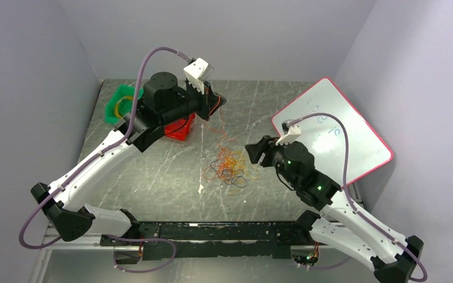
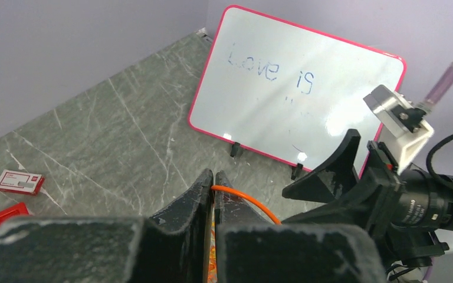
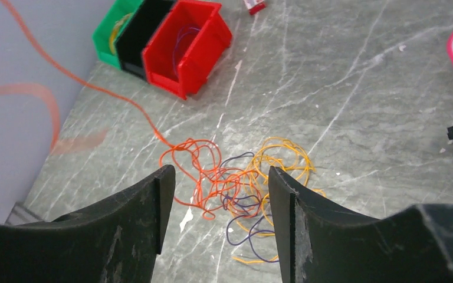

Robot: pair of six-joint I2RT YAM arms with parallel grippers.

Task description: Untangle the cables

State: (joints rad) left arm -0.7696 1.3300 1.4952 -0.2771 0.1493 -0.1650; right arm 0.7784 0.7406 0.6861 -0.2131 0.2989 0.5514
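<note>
Orange, yellow and dark cables [image 1: 227, 168] lie in one loose tangle on the grey marbled table [image 1: 153, 177], to the right of the red bin [image 1: 180, 128] and nearer the arm bases than it.

The left gripper [image 2: 214, 175] hangs above the table just right of the red bin, on its far side. Its 2 fingers are pressed together on a single orange strand [image 2: 227, 188], which arcs out of the pinch in the left wrist view. In the top view that strand drops from the fingers to the tangle, its lower end running into the other loops.

The right gripper [image 3: 221, 171] sits further right of the red bin than the tangle does, at the pile's right edge and pointing at it. Its jaws stand well apart with nothing between them. Through the gap its wrist camera shows the pile on the table, and the fingers touch no loop. In that view the orange strand climbs out of the tangle toward the upper left.

The red bin is the rightmost of 3, with a black bin [image 3: 144, 35] and a green bin [image 3: 109, 29] touching in a row to its left. A pink-framed whiteboard [image 1: 330, 132] leans far to the right.
</note>
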